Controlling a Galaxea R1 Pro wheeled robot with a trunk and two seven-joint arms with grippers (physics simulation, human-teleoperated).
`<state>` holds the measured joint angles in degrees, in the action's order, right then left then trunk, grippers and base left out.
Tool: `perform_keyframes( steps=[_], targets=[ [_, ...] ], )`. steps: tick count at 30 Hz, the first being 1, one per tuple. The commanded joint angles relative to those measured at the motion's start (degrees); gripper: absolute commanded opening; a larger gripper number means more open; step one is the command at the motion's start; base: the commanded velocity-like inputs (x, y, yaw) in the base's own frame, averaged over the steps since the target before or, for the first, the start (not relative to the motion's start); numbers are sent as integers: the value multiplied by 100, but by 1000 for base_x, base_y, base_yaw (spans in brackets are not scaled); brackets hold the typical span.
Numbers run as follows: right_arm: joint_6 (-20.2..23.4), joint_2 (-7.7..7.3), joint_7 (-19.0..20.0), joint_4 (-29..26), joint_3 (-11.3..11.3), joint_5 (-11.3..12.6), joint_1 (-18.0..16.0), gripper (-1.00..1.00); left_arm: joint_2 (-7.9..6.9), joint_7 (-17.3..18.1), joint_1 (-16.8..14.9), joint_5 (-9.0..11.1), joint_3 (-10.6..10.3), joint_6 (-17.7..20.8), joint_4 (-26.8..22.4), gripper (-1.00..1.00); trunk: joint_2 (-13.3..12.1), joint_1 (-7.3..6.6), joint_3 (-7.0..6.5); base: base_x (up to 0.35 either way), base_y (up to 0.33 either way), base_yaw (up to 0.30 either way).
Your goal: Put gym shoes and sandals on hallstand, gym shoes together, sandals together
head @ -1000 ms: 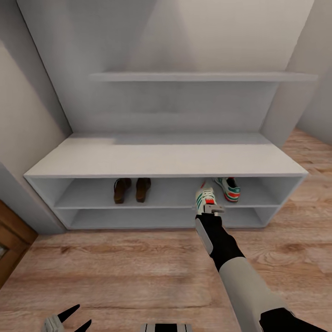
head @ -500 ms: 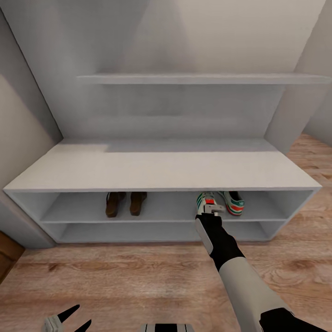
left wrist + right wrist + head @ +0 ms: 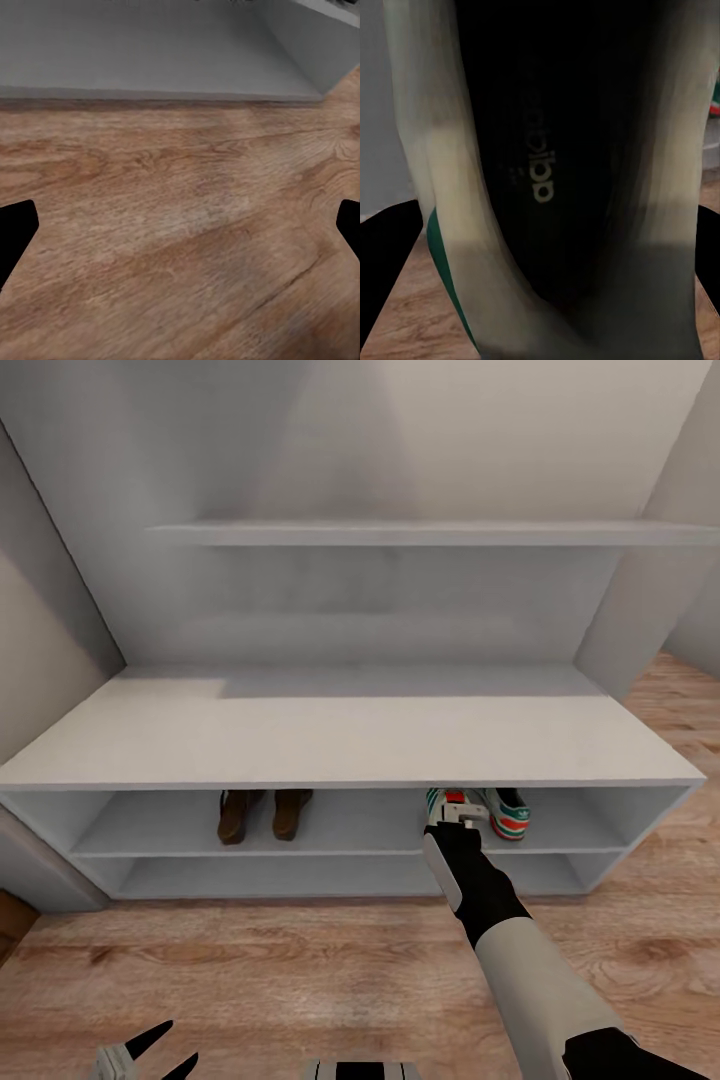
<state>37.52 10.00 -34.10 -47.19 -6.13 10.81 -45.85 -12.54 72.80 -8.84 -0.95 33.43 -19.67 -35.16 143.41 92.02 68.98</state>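
**Second sneaker going onto the upper tier**

Head view, catalogued from the corridor: pale grey hallstand (image 3: 350, 745), low, two open shelf tiers, standing on light brown wood-plank corridor floor (image 3: 300, 980).

- Pair of dark brown leather sandals (image 3: 264, 812): upper tier, left of centre, side by side, toes inward.
- Cream-white lace-up gym shoe with green stripes and red-orange heel (image 3: 502, 812): upper tier, right part, resting.
- Its cream-white, green-striped mate (image 3: 445, 800): at the tier's front edge, just beside the first, pinched by the right claw (image 3: 458, 818). In the right wrist view its dark insole (image 3: 540, 165) lies between the fingers.
- Left claw (image 3: 150, 1052): spread, carrying nothing, low over the floor.

Handling, as judged: light, with a soft upper and a stiffer sole. The collar rim gives the surest hold, though it may flex and let the shoe tip.
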Motion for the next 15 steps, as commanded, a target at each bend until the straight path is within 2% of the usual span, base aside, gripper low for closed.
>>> perform_keyframes(
  steps=[1, 15],
  targets=[
    [10, 0, -53, -6, -9, 53, -3, -100, 3, 23, -4, -10, 20, -28, 1, 100, 2, 1, 5, 139, -72, 0],
    [10, 0, -53, -6, -6, 53, -3, -100, 6, 24, -4, -10, 7, -28, -8, 100, 2, 1, 5, 26, -14, 0]
  ],
)
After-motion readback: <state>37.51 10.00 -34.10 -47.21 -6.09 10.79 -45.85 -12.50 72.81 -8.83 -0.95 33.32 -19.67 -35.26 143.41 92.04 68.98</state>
